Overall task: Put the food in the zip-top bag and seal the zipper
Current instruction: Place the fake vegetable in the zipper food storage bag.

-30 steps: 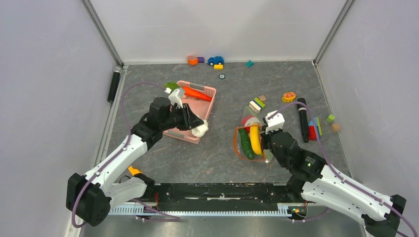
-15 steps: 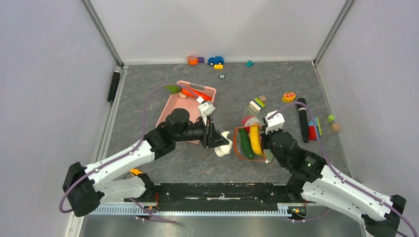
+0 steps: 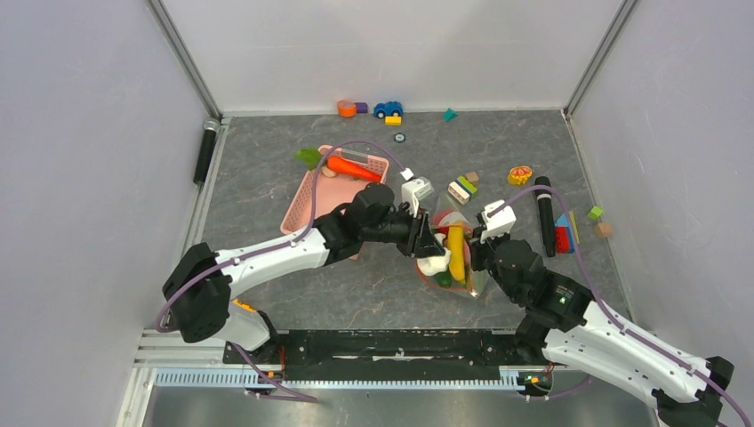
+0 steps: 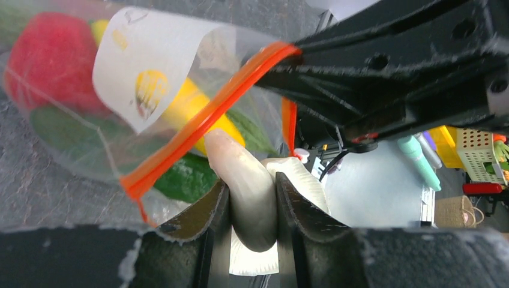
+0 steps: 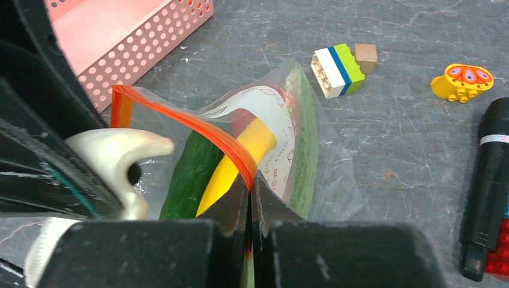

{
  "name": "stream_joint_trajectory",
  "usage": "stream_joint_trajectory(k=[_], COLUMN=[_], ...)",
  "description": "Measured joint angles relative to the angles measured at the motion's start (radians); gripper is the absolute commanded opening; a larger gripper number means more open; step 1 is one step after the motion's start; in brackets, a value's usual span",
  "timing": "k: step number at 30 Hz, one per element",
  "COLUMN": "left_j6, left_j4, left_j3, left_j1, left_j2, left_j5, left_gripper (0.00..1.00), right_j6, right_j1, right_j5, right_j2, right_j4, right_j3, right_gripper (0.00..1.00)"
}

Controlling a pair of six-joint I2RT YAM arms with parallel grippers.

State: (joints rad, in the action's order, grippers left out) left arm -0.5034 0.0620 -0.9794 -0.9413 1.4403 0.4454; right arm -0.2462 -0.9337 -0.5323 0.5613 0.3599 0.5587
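The clear zip-top bag (image 3: 462, 267) lies at centre right with a banana (image 3: 457, 249), a cucumber (image 5: 191, 173) and a red tomato (image 4: 54, 60) inside. My right gripper (image 5: 251, 187) is shut on the orange-red zipper strip (image 5: 198, 129) and holds the mouth open. My left gripper (image 3: 430, 249) is shut on the white mushroom (image 4: 249, 192) and holds it at the bag's mouth; the mushroom also shows in the right wrist view (image 5: 117, 156). The orange carrot (image 3: 352, 167) lies in the pink basket (image 3: 313, 197).
Toy blocks (image 3: 462, 187) and a yellow toy (image 3: 520, 174) lie behind the bag. A black microphone (image 3: 543, 213) and coloured blocks (image 3: 565, 231) lie to the right. A small car and blocks (image 3: 373, 110) sit along the back wall. A black cylinder (image 3: 205, 151) lies at the left edge.
My left arm has carried the mushroom from the pink basket rightwards to the bag's mouth. My right gripper has kept its hold on the zipper strip.
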Motion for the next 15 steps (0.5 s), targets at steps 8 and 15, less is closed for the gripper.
stream_joint_trajectory(k=[8, 15], left_j6=[-0.001, -0.004], left_j4=[-0.039, -0.129], left_j3=[-0.124, -0.211], left_j1=[-0.023, -0.041], left_j2=[0.099, 0.175], left_j5=[-0.089, -0.179], left_gripper=[0.28, 0.35], right_j6=[-0.027, -0.065], right_j1=[0.000, 0.001], right_j5=[0.062, 0.088], right_j2=[-0.021, -0.030], right_j4=[0.009, 0.008], right_j3=[0.001, 0.018], right_gripper=[0.02, 0.03])
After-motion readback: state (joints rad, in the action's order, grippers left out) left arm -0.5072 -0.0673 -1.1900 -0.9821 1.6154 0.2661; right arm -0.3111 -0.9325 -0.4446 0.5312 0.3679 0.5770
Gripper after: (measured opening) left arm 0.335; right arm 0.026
